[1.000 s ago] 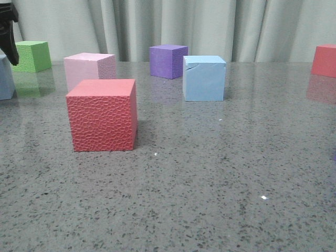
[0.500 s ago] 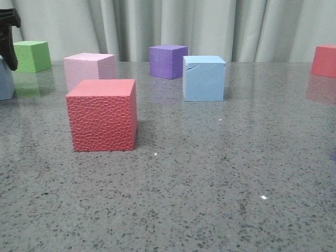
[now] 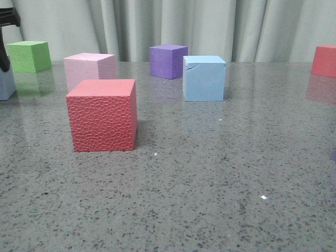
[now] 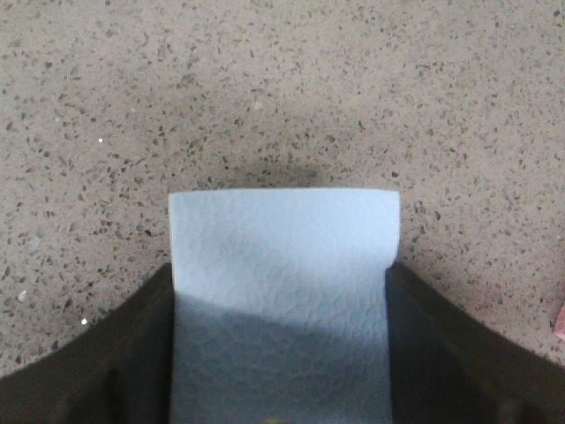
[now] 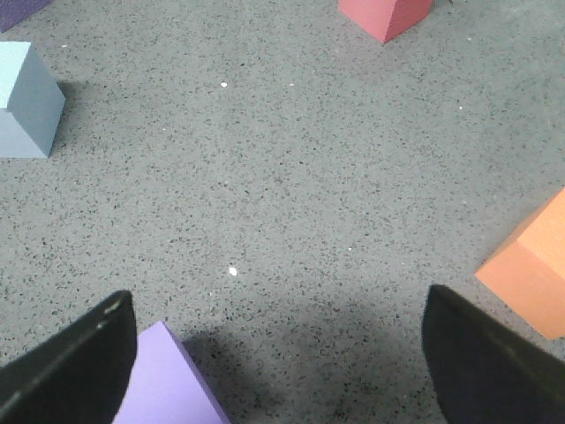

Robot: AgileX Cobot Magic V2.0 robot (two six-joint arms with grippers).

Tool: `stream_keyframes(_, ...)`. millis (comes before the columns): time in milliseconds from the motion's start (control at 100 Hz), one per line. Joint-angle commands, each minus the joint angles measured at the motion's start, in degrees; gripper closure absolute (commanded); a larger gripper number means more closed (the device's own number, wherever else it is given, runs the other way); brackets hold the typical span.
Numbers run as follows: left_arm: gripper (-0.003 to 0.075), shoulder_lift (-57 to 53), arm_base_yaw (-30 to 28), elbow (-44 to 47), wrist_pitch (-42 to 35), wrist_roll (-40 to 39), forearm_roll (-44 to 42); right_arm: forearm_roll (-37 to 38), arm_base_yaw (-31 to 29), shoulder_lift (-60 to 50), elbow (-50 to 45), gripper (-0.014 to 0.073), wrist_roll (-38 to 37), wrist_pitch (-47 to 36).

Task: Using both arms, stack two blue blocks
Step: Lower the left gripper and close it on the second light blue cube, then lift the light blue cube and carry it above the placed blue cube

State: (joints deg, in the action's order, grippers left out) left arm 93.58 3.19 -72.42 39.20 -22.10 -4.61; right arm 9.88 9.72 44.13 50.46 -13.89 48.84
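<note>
Closed in since a second ago at the left edge of the front view: left gripper (image 3: 4,52), only a dark sliver in view, on the blue block (image 3: 5,81) there, mostly cut off. Clamped on that block (image 4: 282,300) per the left wrist view, dark fingers (image 4: 115,353) pressed against both its sides. Nearest, the red textured cube (image 3: 102,114) on the speckled table (image 3: 210,184). Behind it and touching in view, a pink cube (image 3: 89,69). Right of the red cube and farther back, the second blue block (image 3: 204,77), cracked near an upper edge. Beyond that, a purple cube (image 3: 168,61); far left of it, a green cube (image 3: 30,55). Right gripper (image 5: 278,362) spread wide over bare table.
</note>
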Motion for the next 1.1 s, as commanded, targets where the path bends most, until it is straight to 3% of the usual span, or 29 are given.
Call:
stream_keyframes(0, 0.0521, -2.27, 0.27, -3.13, -0.21, 0.07, 0.22, 0.68, -0.26, -0.61, 1.38, -0.0052, 0.1, -3.81)
stream_keyframes(260, 0.0521, -2.27, 1.65, -11.39, 9.41, 6.64, 1.09, 0.68, -0.26, -0.61, 1.38, -0.0052, 0.1, -4.45)
stream_keyframes(580, 0.0521, -2.27, 8.25, -24.34, 17.21, 10.63, 1.37, 0.68, -0.26, -0.61, 1.38, -0.0052, 0.1, -5.0)
stream_keyframes(850, 0.0521, -2.27, 13.88, -32.62, 17.18, 15.95, 4.61, 0.68, -0.26, -0.61, 1.38, -0.0052, 0.1, -5.05)
stream_keyframes(1090, 0.0521, -2.17, 16.41, -34.62, 12.39, 31.43, 15.63, 0.68, -0.26, -0.61, 1.38, -0.0052, 0.1, -5.36)
